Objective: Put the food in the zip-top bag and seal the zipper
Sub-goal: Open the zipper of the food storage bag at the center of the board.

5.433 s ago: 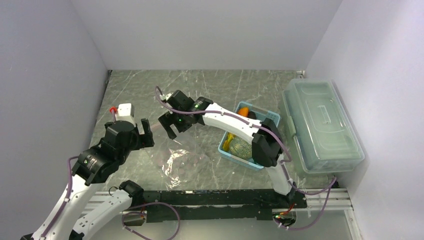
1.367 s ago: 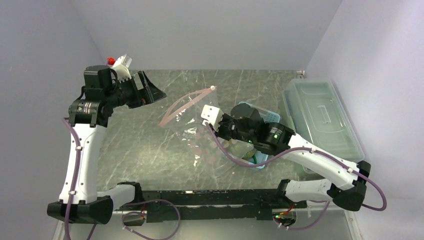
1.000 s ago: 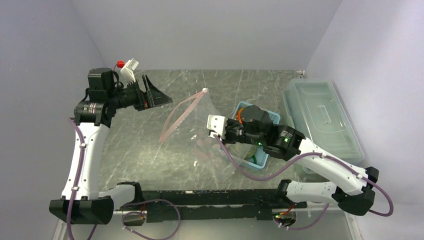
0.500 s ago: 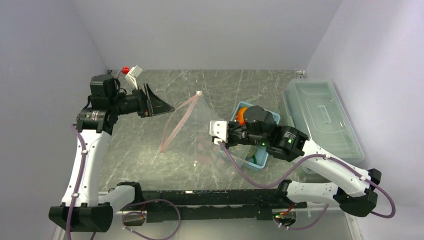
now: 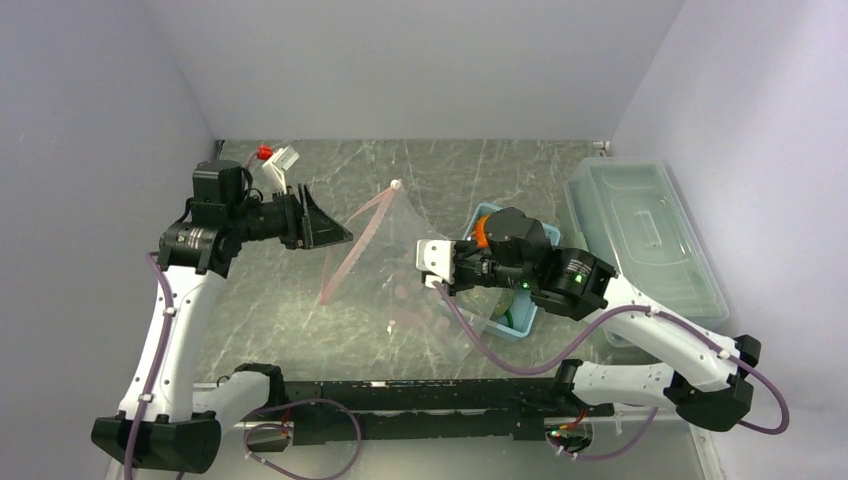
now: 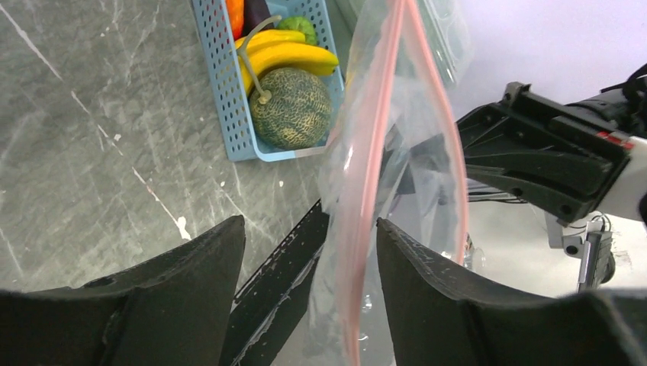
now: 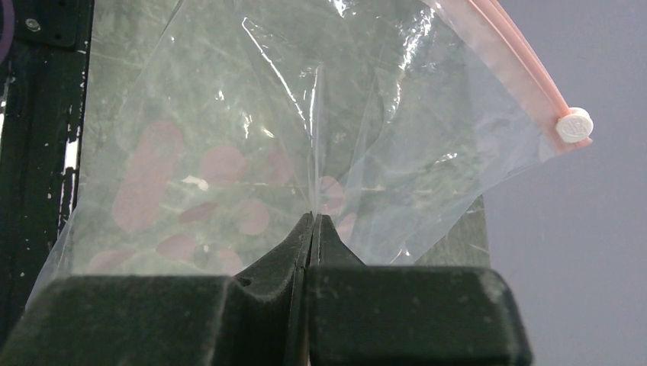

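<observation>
The clear zip-top bag (image 5: 400, 270) hangs upright above the table, and my right gripper (image 7: 313, 219) is shut on a fold of its clear side. The pink zipper (image 5: 352, 240) runs down from a white slider (image 5: 397, 185). In the left wrist view the zipper (image 6: 358, 229) passes between the fingers of my left gripper (image 6: 309, 223). That gripper is open, and the strip lies close to its right finger (image 6: 458, 297). The food lies in the blue basket (image 6: 221, 84): melon (image 6: 290, 107), banana bunch (image 6: 286, 55), carrot (image 6: 235, 9), eggplant (image 6: 258, 11) and a green vegetable (image 6: 297, 24).
A large clear lidded box (image 5: 640, 250) stands along the right wall. The blue basket (image 5: 512, 328) sits beside it, partly under my right arm. Grey walls close the table in on three sides, and a black rail (image 5: 420, 395) runs along the near edge.
My left gripper has moved right and up until its fingers straddle the zipper, and its jaws have narrowed. My right gripper has shut on the bag and moved up and sideways.
</observation>
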Controlling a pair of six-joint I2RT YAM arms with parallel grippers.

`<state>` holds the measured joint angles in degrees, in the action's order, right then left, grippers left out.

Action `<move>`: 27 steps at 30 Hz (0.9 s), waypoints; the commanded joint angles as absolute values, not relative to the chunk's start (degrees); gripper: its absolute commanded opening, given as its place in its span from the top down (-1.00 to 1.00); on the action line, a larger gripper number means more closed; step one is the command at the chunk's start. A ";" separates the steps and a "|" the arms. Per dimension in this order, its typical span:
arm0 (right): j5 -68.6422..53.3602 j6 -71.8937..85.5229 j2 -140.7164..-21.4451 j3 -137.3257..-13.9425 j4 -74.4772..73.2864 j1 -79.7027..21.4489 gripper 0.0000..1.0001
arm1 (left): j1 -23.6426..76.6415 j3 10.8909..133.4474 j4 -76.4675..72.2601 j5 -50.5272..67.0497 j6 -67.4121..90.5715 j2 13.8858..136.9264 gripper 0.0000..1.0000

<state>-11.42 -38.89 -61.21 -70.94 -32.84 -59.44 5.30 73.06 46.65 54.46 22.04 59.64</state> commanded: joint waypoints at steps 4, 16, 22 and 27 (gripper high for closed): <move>-11.43 -40.20 -61.96 -74.86 -32.87 -59.50 1.00 | 5.96 72.25 48.20 51.81 18.50 58.45 -0.29; -12.14 -41.10 -63.89 -75.64 -34.54 -59.50 1.00 | 7.74 73.39 48.09 52.60 17.73 60.41 -0.19; -11.87 -42.07 -64.71 -76.38 -36.08 -59.50 1.00 | 8.61 73.28 48.69 51.60 16.74 60.98 0.02; -12.27 -42.36 -64.64 -76.03 -36.79 -59.50 1.00 | 8.85 73.91 49.18 51.07 16.39 61.25 0.17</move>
